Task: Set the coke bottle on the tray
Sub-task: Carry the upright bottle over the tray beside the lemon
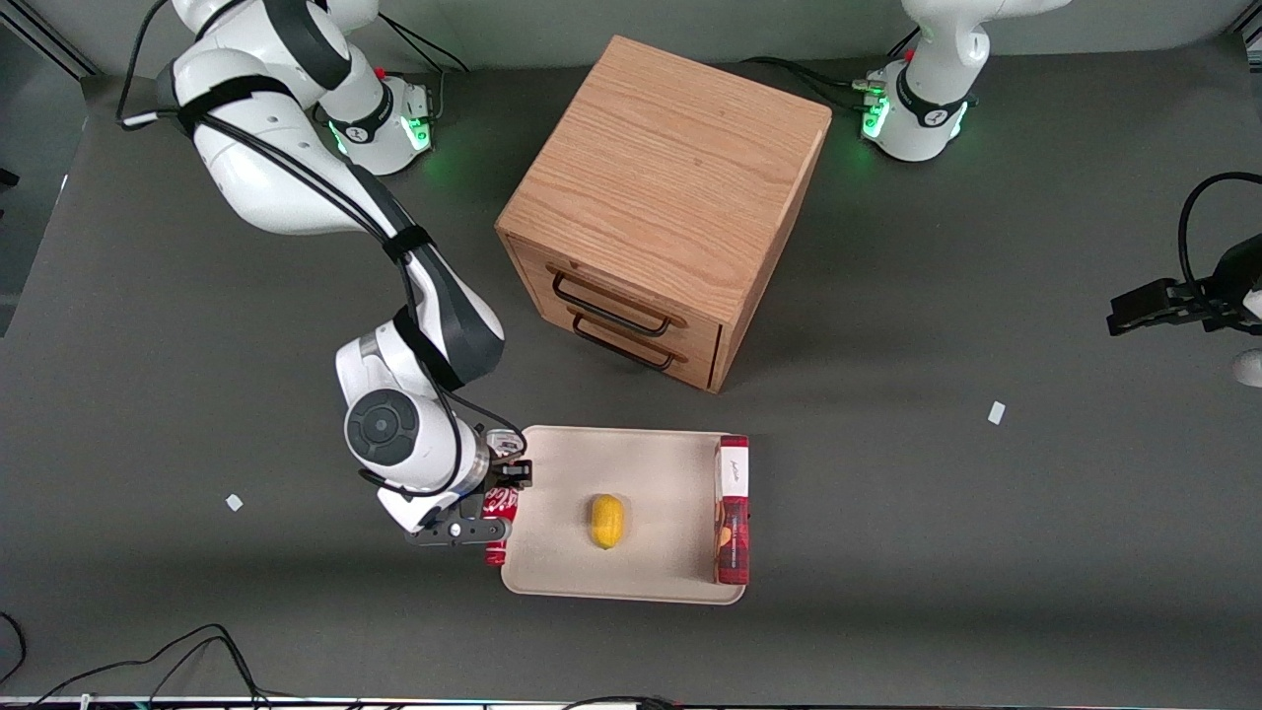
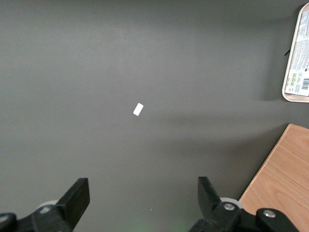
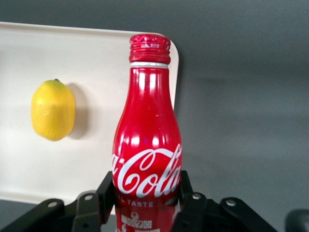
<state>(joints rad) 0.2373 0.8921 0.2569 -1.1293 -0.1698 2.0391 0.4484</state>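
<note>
My right gripper (image 1: 496, 515) is shut on the coke bottle (image 1: 500, 523), a slim red bottle with white script. Both black fingers (image 3: 107, 186) press its lower body, one on each flank. The coke bottle (image 3: 147, 140) hangs at the edge of the tray (image 1: 651, 463) nearest the working arm's end of the table. Its red cap reaches over the rounded corner of the cream tray (image 3: 96, 63), while most of its body is over the dark table. The bottle hangs above the table.
A yellow lemon (image 1: 607, 521) lies in the middle of the tray. A long red box (image 1: 733, 523) with a white label lies along the tray's edge toward the parked arm. A wooden drawer cabinet (image 1: 661, 207) stands farther from the front camera than the tray.
</note>
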